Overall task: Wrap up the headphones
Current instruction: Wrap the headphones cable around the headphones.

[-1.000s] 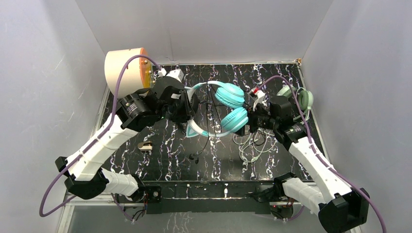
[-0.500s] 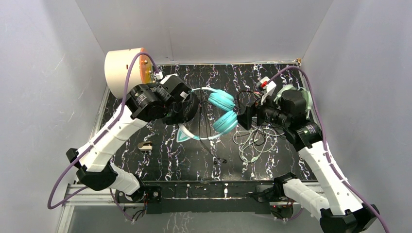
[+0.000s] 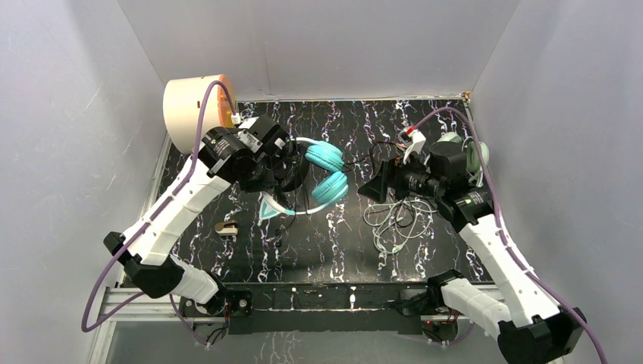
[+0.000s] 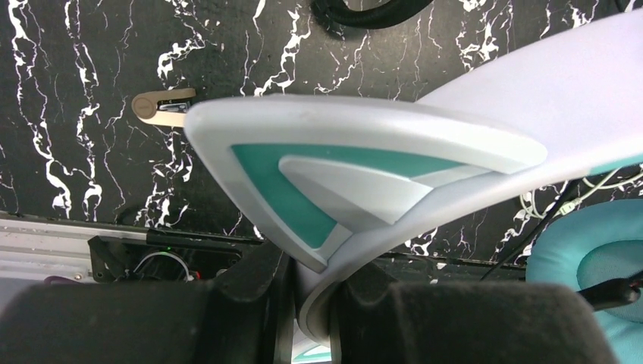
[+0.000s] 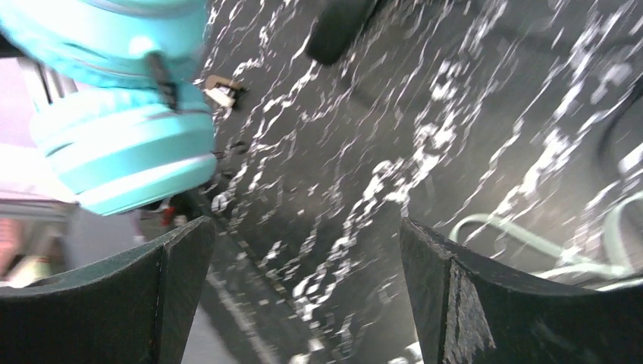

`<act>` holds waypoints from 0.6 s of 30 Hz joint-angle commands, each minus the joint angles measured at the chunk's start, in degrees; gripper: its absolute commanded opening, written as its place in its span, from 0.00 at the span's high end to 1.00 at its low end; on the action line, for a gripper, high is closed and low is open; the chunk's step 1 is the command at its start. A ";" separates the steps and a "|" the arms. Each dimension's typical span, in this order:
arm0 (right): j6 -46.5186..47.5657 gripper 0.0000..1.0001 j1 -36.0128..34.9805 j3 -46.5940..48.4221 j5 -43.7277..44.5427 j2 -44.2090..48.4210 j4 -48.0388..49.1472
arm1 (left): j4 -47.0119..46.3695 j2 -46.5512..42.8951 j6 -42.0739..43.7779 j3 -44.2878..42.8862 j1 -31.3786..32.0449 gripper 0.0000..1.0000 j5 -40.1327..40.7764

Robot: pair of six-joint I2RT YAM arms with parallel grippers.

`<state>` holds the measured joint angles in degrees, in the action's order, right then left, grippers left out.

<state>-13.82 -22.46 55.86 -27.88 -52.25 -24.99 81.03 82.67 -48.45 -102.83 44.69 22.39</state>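
The teal headphones hang in the air over the table's middle, ear cups (image 3: pixel 327 173) toward the right and the white cat-ear band (image 3: pixel 270 206) toward the left. My left gripper (image 3: pixel 264 187) is shut on that band (image 4: pixel 364 144), pinched between its fingers (image 4: pixel 307 280). My right gripper (image 3: pixel 377 186) is open and empty, a short way right of the cups; the cups show at the upper left, outside the gap between its spread fingers (image 5: pixel 307 250). The sage-green headset (image 3: pixel 475 155) lies behind the right arm, its light cable (image 3: pixel 394 221) loose on the table. A black curved part (image 4: pixel 371 11) lies on the table.
A cream and orange cylinder (image 3: pixel 196 110) lies at the back left corner. A small tan object (image 3: pixel 226 227) lies on the marbled black table (image 3: pixel 334 250), and also shows in the left wrist view (image 4: pixel 161 105). Grey walls stand on three sides.
My left arm has carried the teal headset to the left by its band. My right gripper is still open and now stands apart from the ear cup.
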 commanded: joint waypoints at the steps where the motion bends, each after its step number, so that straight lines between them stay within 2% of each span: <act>1: -25.36 0.01 0.30 -5.45 -4.29 -2.24 5.84 | -2.48 -2.74 0.37 -3.46 -0.63 1.00 -1.22; 4: -37.78 0.01 0.31 -8.00 -4.80 -4.27 8.95 | -4.38 -3.83 1.09 -2.93 -0.67 1.00 -2.08; 9: -59.22 0.01 -0.10 -11.90 -4.70 -7.00 7.54 | -6.99 -4.55 1.63 -2.04 -0.92 1.00 -3.38; 13: -75.46 0.01 -1.99 -18.04 -5.73 -4.05 12.54 | -8.69 -3.75 2.22 -2.18 -0.89 1.00 -4.55; 18: -81.86 0.02 -7.80 -18.66 1.18 -2.22 10.56 | -11.14 -3.40 2.63 -1.84 -0.96 1.00 -5.37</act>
<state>-83.44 -26.17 36.36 -30.44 -56.42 -16.99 74.59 80.82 -45.91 -103.33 44.03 18.61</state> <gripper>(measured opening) 0.985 0.148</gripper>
